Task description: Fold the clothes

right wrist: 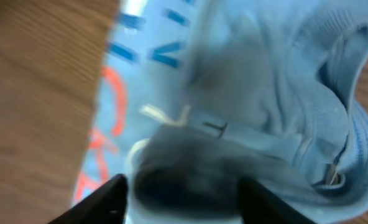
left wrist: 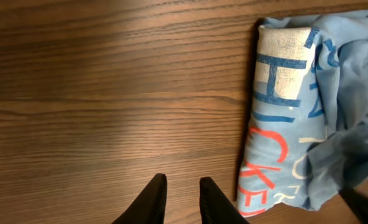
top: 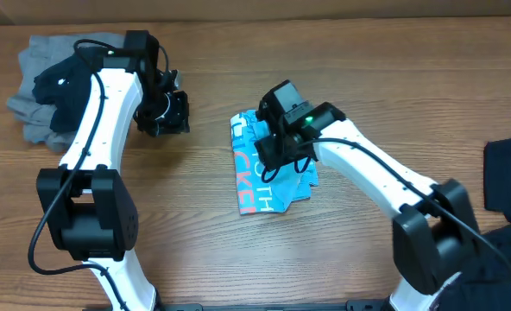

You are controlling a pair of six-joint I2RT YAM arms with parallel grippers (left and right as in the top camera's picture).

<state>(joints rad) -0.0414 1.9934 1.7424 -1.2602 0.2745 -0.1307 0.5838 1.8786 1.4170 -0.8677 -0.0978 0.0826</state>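
A folded light blue cotton T-shirt with white and coral-pink lettering (top: 257, 195) is seen lying near the middle of the brown wood-grain table (top: 195, 233). One edge is folded square, while the right side is bunched into loose ridges. The right gripper (right wrist: 183, 186) is held directly over the shirt with its jaws spread wide. A dark blur lies between the fingers, and whether any cloth is caught there cannot be told. The shirt is partly hidden from above by the right arm.

The left gripper (left wrist: 182, 180) is held over bare wood to the left of the shirt, apart from it, with its jaws parted by a narrow gap and nothing between them.

A crumpled heap of grey and black garments (top: 38, 91) is piled at the far left corner, partly covered by the left arm. A dark navy piece of cloth (top: 507, 173) is seen at the right edge.
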